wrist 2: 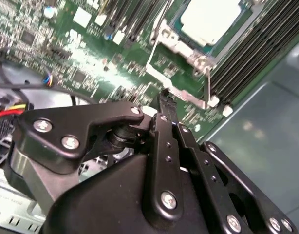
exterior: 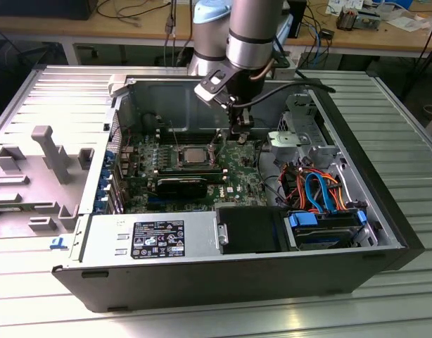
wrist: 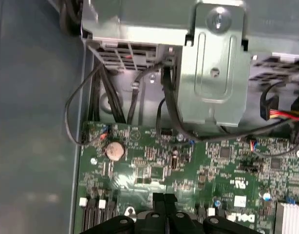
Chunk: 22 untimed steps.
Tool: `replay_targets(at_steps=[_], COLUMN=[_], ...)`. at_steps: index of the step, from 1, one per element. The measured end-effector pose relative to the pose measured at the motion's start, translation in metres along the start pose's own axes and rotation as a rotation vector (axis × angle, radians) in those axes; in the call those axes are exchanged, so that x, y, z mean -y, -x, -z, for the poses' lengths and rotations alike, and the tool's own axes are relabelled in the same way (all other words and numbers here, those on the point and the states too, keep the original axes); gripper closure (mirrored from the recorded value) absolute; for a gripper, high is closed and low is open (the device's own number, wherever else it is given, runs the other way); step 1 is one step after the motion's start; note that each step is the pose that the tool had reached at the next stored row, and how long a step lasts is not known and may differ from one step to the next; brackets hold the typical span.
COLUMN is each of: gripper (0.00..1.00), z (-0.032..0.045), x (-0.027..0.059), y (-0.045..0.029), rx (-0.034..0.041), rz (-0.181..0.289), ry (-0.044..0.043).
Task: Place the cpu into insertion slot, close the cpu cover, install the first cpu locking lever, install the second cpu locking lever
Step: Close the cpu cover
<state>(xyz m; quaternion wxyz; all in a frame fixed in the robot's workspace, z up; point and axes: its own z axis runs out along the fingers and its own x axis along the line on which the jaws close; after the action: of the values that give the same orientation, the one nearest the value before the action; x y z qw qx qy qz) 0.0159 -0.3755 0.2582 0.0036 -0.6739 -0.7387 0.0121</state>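
One cpu [exterior: 195, 155] near gripper [exterior: 238, 132], toward exterior view's left; gripper pinched narrow.

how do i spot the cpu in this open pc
Inside the open case, find the green motherboard. Near its middle, to the exterior view's left of the gripper, the cpu sits in a silver metal frame. It is the only flat pale silver square; the memory slots beside it are long, narrow and black.
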Motion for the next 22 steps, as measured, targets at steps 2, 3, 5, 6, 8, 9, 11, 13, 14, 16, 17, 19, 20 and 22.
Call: replay_targets(at_steps=[2,3,5,6,8,9,11,13,14,16,17,19,20,22], gripper=[0.89,0.89,0.89,0.89,0.89,0.89,0.89,0.89,0.89,0.89,0.89,0.89,0.89,0.89], z=[-0.0001,-0.0003,-0.001,-0.0016,-0.0023,-0.0027,-0.0037,-0.0051,-0.0061,-0.0097,-0.0141,-0.0218,-0.024,-0.0268], x=[0.0049,0.0077,0.0112,0.0141,0.0206,0.0234,0.0287,0.0308,0.0314,0.0322,0.0332,0.0421,0.0487,0.0569], y=[-0.0005,-0.0008,-0.0012,-0.0014,-0.002,-0.0022,-0.0028,-0.003,-0.003,-0.0031,-0.0033,-0.0043,-0.0049,-0.0059], rx=[0.0,0.0,0.0,-0.0001,0.0002,0.0,-0.0001,0.0,-0.0001,0.0,-0.0001,-0.0001,0.0001,0.0001], rz=[0.0,0.0,0.0,0.0,0.0,0.0,0.0,0.0,0.0,0.0,0.0,0.0,0.0,0.002], ry=[0.0004,0.0004,0.0004,0.0005,0.0004,0.0004,0.0004,0.0005,0.0004,0.0005,0.0005,0.0005,0.0004,0.0004])
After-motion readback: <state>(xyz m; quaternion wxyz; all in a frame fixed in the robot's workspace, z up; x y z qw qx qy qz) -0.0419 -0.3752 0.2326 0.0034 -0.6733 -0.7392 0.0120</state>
